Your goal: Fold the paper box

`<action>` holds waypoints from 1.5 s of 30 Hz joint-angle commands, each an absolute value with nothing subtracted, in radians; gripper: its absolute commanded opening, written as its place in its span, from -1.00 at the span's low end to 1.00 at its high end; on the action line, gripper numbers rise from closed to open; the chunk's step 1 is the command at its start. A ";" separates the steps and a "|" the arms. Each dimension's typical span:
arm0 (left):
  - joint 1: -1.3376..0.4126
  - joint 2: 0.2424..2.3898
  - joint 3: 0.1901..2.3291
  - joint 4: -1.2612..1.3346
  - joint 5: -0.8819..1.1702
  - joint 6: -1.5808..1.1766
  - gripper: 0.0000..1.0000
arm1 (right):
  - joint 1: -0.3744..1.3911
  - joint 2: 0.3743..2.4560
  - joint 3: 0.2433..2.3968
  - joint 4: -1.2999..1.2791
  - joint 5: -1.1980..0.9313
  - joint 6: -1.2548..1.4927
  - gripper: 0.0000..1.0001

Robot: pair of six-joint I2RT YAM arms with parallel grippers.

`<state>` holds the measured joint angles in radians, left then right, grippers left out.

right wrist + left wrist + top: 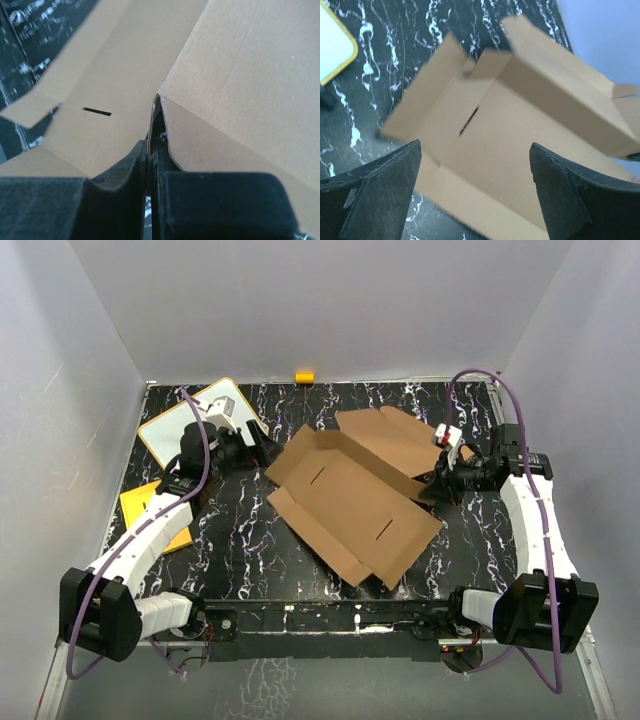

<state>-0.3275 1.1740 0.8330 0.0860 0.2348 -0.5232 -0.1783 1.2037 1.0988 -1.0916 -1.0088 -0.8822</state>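
The shallow brown corrugated-cardboard paper box [350,505], half-formed with a slotted smooth panel and raised flaps, is held up over the centre of the black, white-veined marble-look desk [230,530]. The right hand [152,147] is pinching a thin upright wall at the box's 3 o'clock edge. The left hand [475,150], its padded fingers spread wide, is hovering at the box's 10 o'clock, grasping nothing.

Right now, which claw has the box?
The right claw, shut on the paper box at its edge; the left claw is wide open, holding nothing.
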 commanded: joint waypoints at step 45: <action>-0.416 1.401 0.681 0.151 0.420 -0.656 -1.00 | -0.183 1.527 0.950 -0.650 -0.614 -0.660 -0.67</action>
